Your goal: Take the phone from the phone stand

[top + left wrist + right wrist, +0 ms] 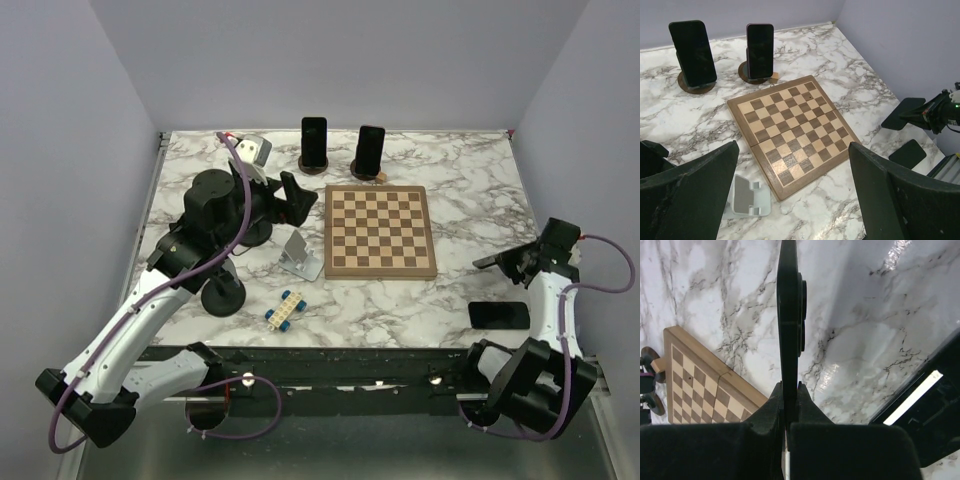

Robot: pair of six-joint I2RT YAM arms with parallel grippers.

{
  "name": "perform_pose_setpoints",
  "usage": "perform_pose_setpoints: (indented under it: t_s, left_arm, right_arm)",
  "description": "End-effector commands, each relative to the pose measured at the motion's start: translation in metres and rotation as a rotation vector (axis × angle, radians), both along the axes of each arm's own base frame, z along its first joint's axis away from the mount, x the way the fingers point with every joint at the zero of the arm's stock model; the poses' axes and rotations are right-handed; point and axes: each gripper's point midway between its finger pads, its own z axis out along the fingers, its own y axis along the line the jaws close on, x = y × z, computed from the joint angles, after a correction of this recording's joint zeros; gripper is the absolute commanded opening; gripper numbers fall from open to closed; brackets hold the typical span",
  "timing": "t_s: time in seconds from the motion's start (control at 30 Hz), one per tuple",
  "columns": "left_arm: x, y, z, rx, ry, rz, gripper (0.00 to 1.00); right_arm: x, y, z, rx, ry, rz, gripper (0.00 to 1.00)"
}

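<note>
Nearest the lens, your right gripper [787, 390] is pinched shut on the held phone [788, 315]. You see it edge-on as a thin black slab with two round lens bumps on its side, hanging above the marble table [865, 315] near the right edge. Your left gripper [793, 146] is spread wide with nothing between its fingers. It hovers just left of the chessboard [795, 130] and faces the far side. Close by, the folding stand [747, 197] sits bare beside the board.

One removal looks done: a phone is off its stand and in your grip. A second one, the flat phone [498, 315], lies on the table close to your right arm. Not yet lifted are two at the far edge, the left upright phone [692, 47] and the right upright phone [760, 45], each propped on one of the round wooden bases [695, 84]. Whether those belong to the task, you can't tell.

No brand, label or writing is readable anywhere, and every screen is dark.
</note>
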Motion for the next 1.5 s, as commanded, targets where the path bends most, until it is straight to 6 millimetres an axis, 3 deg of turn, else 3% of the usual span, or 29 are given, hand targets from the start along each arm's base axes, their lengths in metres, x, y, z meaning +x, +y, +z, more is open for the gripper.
perform_pose_setpoints:
  t_s: [0.0,0.13,0.43,0.63,0.83,1.03,1.23,1.47]
  left_arm:
    - [-0.006,0.002,0.014,-0.04,-0.039,-0.005,0.99]
    - [-0.01,0.0,0.013,-0.043,-0.047,-0.005,0.99]
    - [-0.017,-0.014,0.006,-0.008,-0.062,-0.044,0.99]
    - [-0.013,-0.005,0.007,0.011,-0.094,0.011,0.99]
    - [-0.016,0.001,0.014,0.008,-0.121,0.026,0.99]
    - [-0.017,0.004,0.018,0.006,-0.133,0.032,0.99]
    - [-0.018,0.005,0.02,0.002,-0.141,0.033,0.99]
    - [-0.019,0.005,0.021,0.003,-0.141,0.029,0.99]
  right_arm:
    - [0.007,-0.006,0.004,0.041,-0.061,0.021,0.01]
    - [0.004,-0.014,0.001,0.088,-0.107,-0.009,0.01]
    - [-0.01,0.004,-0.031,0.22,-0.125,-0.026,0.01]
    - [-0.015,-0.002,-0.044,0.176,-0.13,-0.056,0.01]
    - [-0.021,-0.009,-0.045,0.119,-0.148,-0.105,0.01]
    - [-0.022,-0.001,-0.065,0.192,-0.117,-0.106,0.01]
    - [-0.029,0.004,-0.063,0.187,-0.106,-0.1,0.17]
    - [-0.045,0.01,-0.074,0.198,-0.027,-0.113,0.23]
